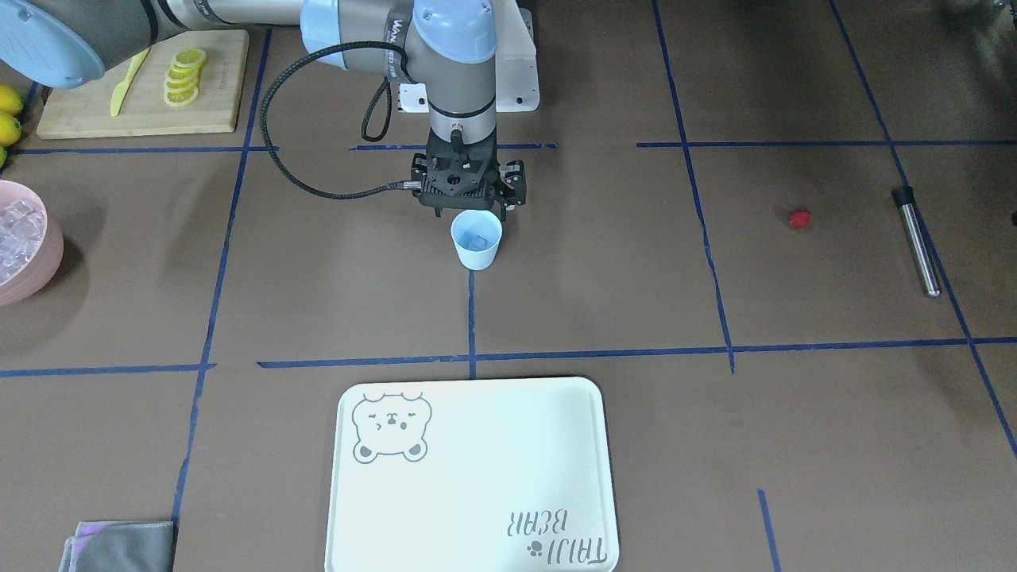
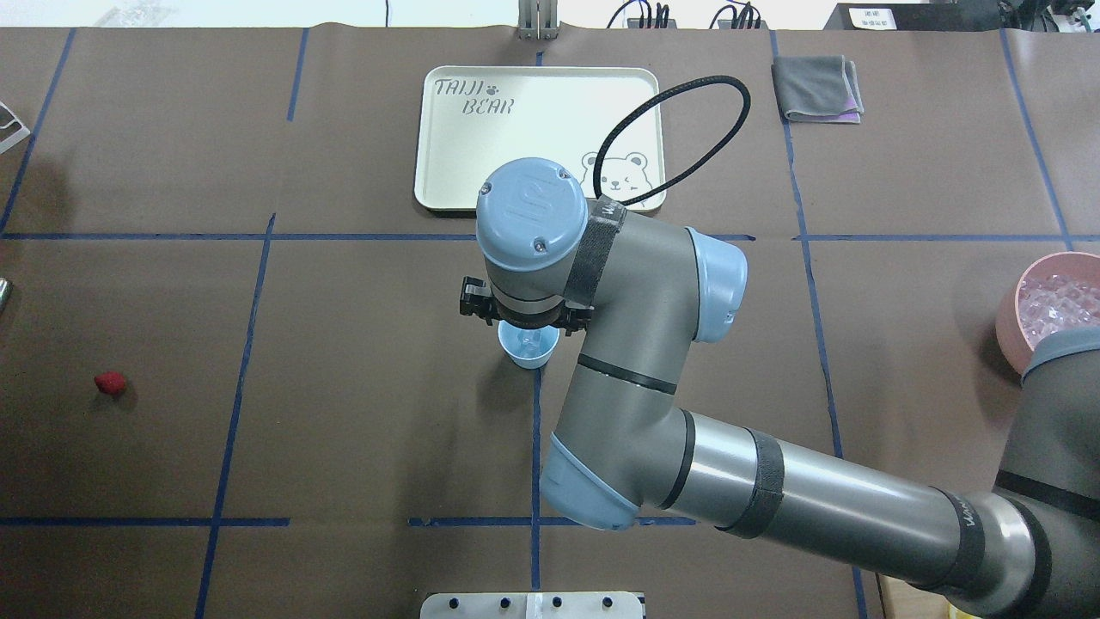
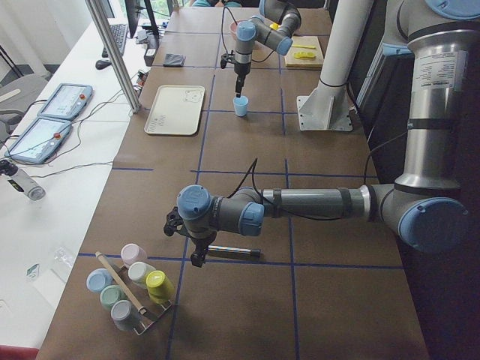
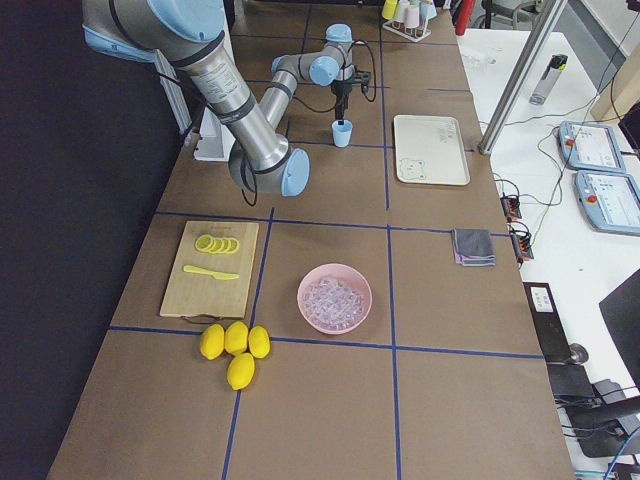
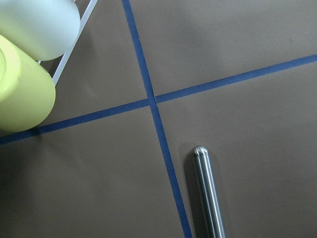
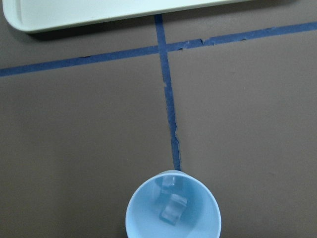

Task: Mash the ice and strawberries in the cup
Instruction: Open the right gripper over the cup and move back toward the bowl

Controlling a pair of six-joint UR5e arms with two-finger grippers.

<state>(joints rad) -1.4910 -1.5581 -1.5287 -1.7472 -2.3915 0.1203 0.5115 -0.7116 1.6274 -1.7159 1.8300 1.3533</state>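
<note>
The right gripper (image 1: 469, 205) hung just above the cup (image 1: 476, 240) in the middle of the front view. Its fingers were hidden behind its black body and by the arm in the overhead view, so I could not tell if they were wide or narrow. The left gripper (image 3: 196, 253) showed only in the left side view, small and dark, right over a shiny metal rod (image 1: 915, 238). I could not tell how its fingers stood either.

The pale-blue cup stood on a blue tape line. A few bits of ice (image 6: 172, 210) lay inside it, clear and hard to count. The strawberry (image 1: 799, 219) lay alone at the right of the front view, near the rod. A pink bowl (image 1: 56, 242) of more ice was cut off at the left edge.

The table (image 1: 636, 278) was brown with blue tape lines. A cutting board (image 1: 214, 95) with lemon slices (image 1: 184, 75) sat at the upper left.

The white tray (image 1: 477, 477) had a bear face and the words "TAIJI BEAR".
</note>
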